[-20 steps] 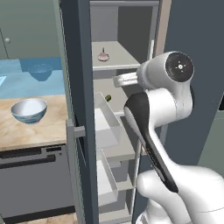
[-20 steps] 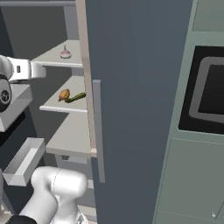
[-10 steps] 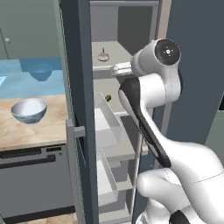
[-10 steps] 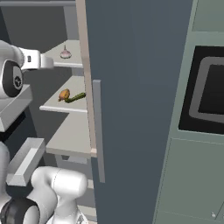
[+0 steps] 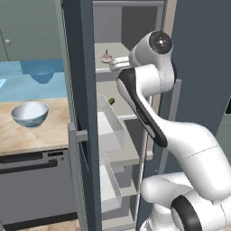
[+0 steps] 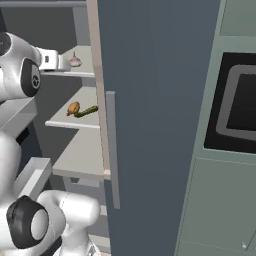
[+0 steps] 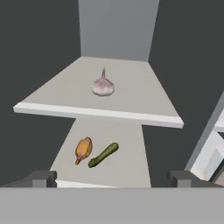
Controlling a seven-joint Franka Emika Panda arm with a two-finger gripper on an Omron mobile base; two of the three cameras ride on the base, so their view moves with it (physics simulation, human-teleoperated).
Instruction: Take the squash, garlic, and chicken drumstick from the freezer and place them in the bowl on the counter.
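The freezer [image 5: 80,67] stands open. The pinkish-white garlic [image 5: 106,57] [image 6: 75,61] [image 7: 103,86] sits on its upper shelf. One shelf lower, the orange-brown chicken drumstick [image 6: 73,107] [image 7: 83,148] and the dark green squash [image 6: 86,111] [image 7: 103,155] [image 5: 111,101] lie side by side. My gripper [image 5: 118,64] [image 6: 59,61] [image 7: 111,179] hangs at the front of the upper shelf, pointing in at the garlic. It is open, its fingertips [image 7: 41,178] far apart with nothing between them. The bowl [image 5: 30,113] rests on the counter [image 5: 43,135] to the freezer's left.
White boxy door bins [image 5: 110,131] stick out from the open door below my arm. The freezer's other door [image 6: 150,100] stays closed beside the shelves, and a built-in oven [image 6: 240,105] is at the right. A faint blue reflection of the bowl [image 5: 41,73] shows on the wall.
My arm has moved a little higher and further in, carrying the open gripper closer to the garlic. The foods have not moved.
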